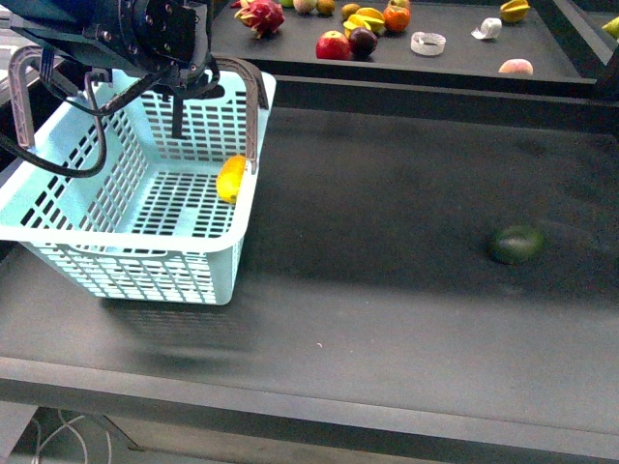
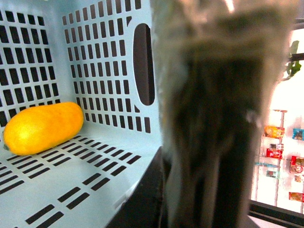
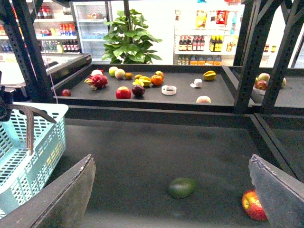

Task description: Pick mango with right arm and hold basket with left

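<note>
Since the mango [image 1: 231, 179] already lies inside the basket [image 1: 58, 208], on the slotted floor against the wall nearest the right arm, the danger now seems to sit with the basket itself. It sits flat on the dark surface [image 1: 406, 290], but the fruit could roll if the hold shifts. The left tool [image 1: 179, 106] hangs over the far rim by the grey-brown handle [image 1: 253, 106]; the left wrist view shows a blurred handle bar [image 2: 213, 142] right against the lens, but whether the fingers are clamped on it I cannot tell. The right tool [image 3: 171, 199] stands wide open and empty above the surface, well apart from the basket. A dark green fruit [image 1: 515, 244] lies beneath it and could be grabbed by mistake.
</note>
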